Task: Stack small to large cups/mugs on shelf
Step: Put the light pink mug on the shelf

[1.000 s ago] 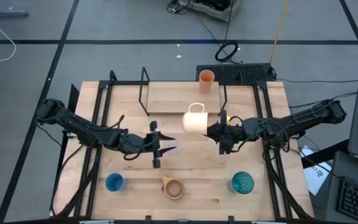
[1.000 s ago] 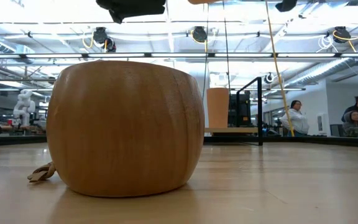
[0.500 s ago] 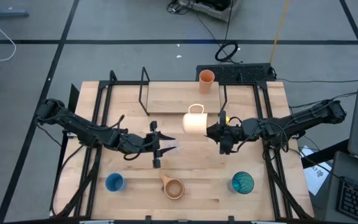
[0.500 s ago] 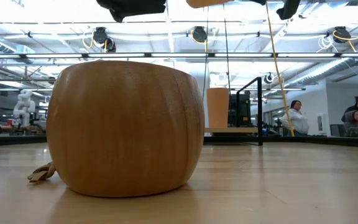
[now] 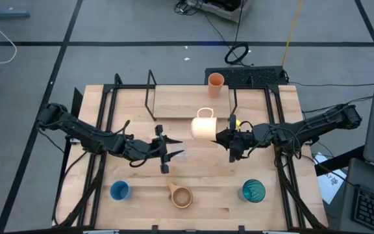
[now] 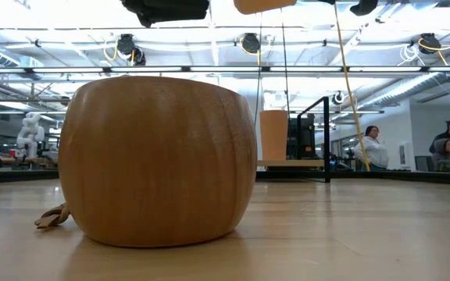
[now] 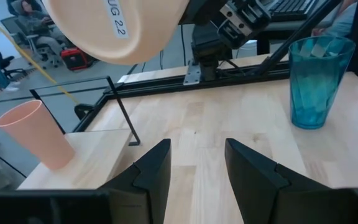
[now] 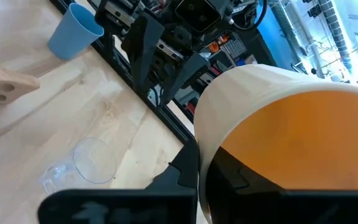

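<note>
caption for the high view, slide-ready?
Right gripper carries the tan mug in front of the shelf; left gripper waits open.

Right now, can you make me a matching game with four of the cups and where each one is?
Things:
1. orange cup
2. cream mug
3. teal ribbed tumbler
4. blue cup

Places:
A. near edge of the table, on the left arm's side
B. held up in the air by the right end effector
C. standing on the raised shelf
D. near edge of the table, on the right arm's side

Pairs: 1-C, 2-B, 3-D, 4-A
</note>
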You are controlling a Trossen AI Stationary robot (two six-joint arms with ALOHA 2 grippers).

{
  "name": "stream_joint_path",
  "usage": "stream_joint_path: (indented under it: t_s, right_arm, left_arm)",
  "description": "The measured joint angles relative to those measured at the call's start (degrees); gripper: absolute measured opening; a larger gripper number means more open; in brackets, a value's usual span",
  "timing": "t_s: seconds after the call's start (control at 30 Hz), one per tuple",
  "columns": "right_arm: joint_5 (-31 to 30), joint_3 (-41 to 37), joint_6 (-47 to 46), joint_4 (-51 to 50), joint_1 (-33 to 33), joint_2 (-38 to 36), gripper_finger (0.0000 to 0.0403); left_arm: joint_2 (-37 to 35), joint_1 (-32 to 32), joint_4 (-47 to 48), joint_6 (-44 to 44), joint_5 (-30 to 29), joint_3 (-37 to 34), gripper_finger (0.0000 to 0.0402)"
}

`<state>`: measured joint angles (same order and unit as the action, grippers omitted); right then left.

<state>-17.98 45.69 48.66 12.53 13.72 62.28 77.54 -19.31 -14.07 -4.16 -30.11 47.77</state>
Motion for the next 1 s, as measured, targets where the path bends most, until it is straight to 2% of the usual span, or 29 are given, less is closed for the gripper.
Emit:
stream_joint_path:
  t_s: [0.33,0.43,0.67,0.73,0.9,1.0]
  right_arm:
    - [0.0,0.0,-7.7,0.0,1.8,0.0,0.0]
    - [0.0,0.0,-10.3,0.0,2.7,0.0,0.0]
    - [-0.3,0.0,-22.8,0.1,3.3,0.0,0.0001]
    - [-2.4,0.0,-25.5,0.7,3.3,0.0,0.0001]
    - [-13.4,0.0,-34.1,3.2,3.1,0.4,0.0001]
    - [-15.4,0.1,-41.1,3.6,3.0,0.6,0.0001]
  left_arm:
    - [-0.6,-0.2,-0.5,-2.8,-1.3,-0.1,0.0154]
    - [-3.2,-0.4,-0.7,-2.8,-4.6,-0.1,0.0154]
    - [-10.6,-1.1,1.8,-4.5,-4.5,0.0,0.0154]
    - [-11.0,-1.5,1.7,-6.0,-4.6,0.0,0.0154]
    - [-10.2,-1.1,1.9,-5.4,-5.0,1.8,0.0156]
    - [-9.0,-0.9,4.6,-5.2,-5.0,4.0,0.0172]
